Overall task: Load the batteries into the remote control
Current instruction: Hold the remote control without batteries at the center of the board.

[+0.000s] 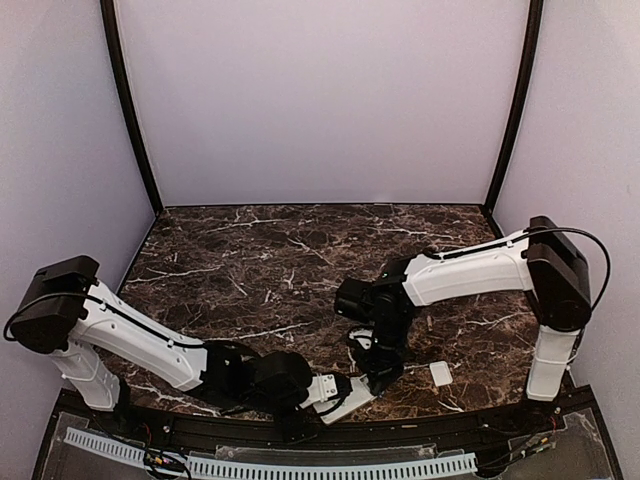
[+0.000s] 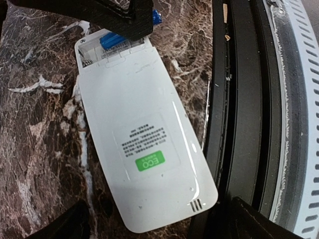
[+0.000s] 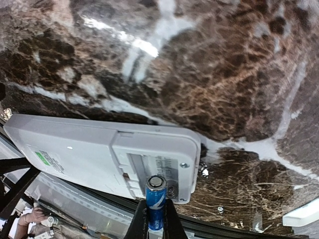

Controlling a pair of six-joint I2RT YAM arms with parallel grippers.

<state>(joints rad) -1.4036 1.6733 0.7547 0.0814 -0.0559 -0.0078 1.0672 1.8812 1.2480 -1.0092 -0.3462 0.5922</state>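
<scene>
The white remote control point(image 2: 144, 149) lies back up at the table's near edge, with its green label point(image 2: 148, 162) showing and its battery compartment point(image 3: 159, 172) open. It also shows in the top view point(image 1: 350, 400). My right gripper point(image 3: 155, 221) is shut on a blue battery point(image 3: 155, 198), whose tip is at the open compartment. The same battery shows in the left wrist view point(image 2: 112, 40) under the black right gripper point(image 2: 119, 15). My left gripper point(image 2: 159, 219) stands astride the remote's near end, with bare marble showing between the left finger point(image 2: 65, 226) and the remote. No other battery shows.
The small white cover piece point(image 1: 440, 374) lies on the marble to the right of the remote and shows at the edge of the right wrist view point(image 3: 301, 216). The black table rim point(image 2: 239, 124) and a white slotted rail point(image 2: 304, 99) run just beside the remote.
</scene>
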